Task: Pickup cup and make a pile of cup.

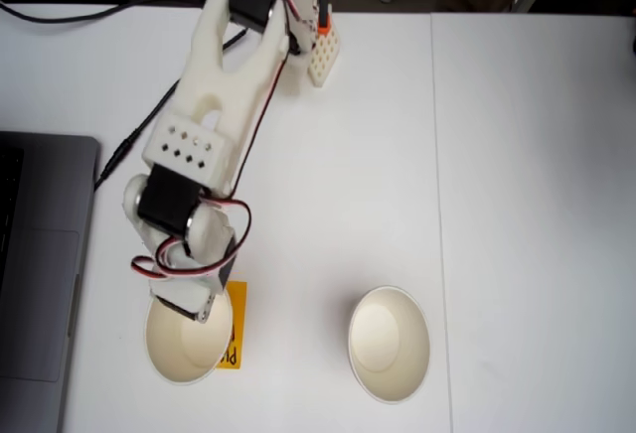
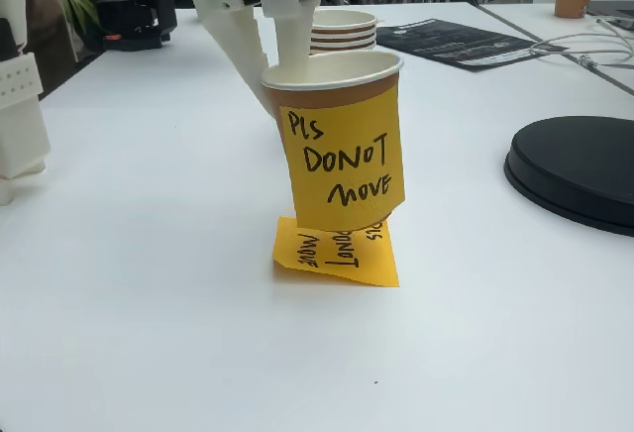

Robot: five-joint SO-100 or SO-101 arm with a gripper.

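White SO-100-type arm (image 1: 214,105) reaches from the far edge of the white table (image 1: 517,205) down toward the near-left area, as a fixed view from above shows it.

Gripper (image 1: 194,304) sits over the far rim of the left paper cup (image 1: 187,346). In a fixed view from table level, one white finger (image 2: 238,41) runs down the outside of the wall and the other (image 2: 290,36) goes into the mouth, so the fingers are clamped on the rim of that cup (image 2: 332,140).

Cup is tilted and its base is clear of the table. A yellow sticky note (image 2: 344,164) reading "PLS DO NOT MOVE" is stuck on its orange-brown wall. A second yellow note (image 2: 337,252) lies flat on the table just below the cup.

Stack of paper cups (image 1: 390,344) stands upright near the front edge, well apart to the right in the view from above; white inside.

Laptop (image 1: 40,264) at the left edge. Black round disc (image 2: 580,169) at the right in the low view.
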